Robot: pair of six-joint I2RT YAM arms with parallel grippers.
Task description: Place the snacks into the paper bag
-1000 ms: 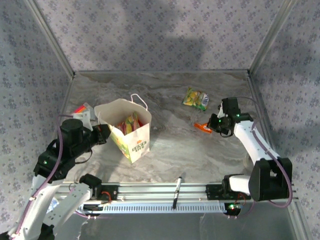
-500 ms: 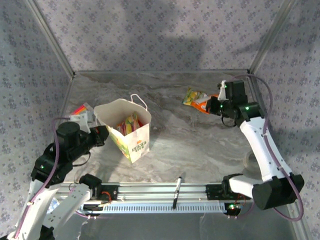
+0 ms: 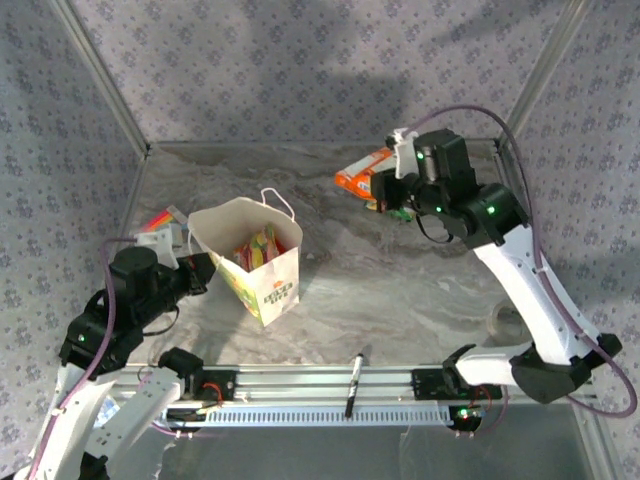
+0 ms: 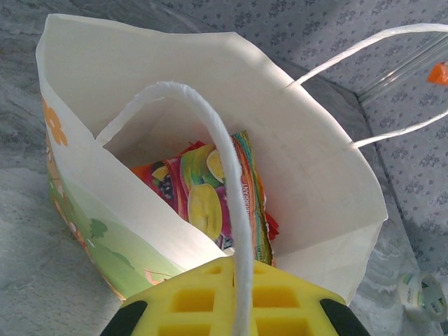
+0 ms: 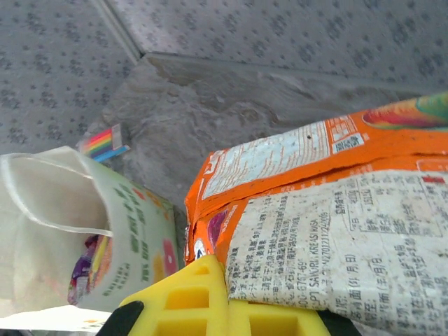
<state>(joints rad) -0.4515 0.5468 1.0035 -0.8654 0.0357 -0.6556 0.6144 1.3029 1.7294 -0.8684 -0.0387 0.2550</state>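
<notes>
1. The paper bag (image 3: 272, 287) stands upright and open-mouthed on the table (image 3: 390, 290), left of centre.
2. The left hand (image 3: 203, 268) is at the bag's left side, pressed together on the near rim. In the left wrist view the bag (image 4: 105, 77) fills the frame, and one white loop handle (image 4: 224, 154) runs down over the yellow pads of the hand (image 4: 234, 276).
3. Several snack packets (image 3: 260, 248) stand on edge inside the bag. The wrist view shows a yellow-green fruit print among them (image 4: 210, 189).
4. The right hand (image 3: 385, 188) is raised over the far right part of the table, well apart from the bag. It is clamped on an orange packet (image 3: 360, 178), which sticks out toward the bag.
5. In the right wrist view the orange packet (image 5: 280, 157) lies against a white printed panel below it. Whether that panel is a second packet cannot be told.
6. A rainbow-striped item (image 3: 158, 218) lies near the left wall, just behind the bag.
7. A black pen (image 3: 354, 383) lies at the near edge, between the arm bases.
</notes>
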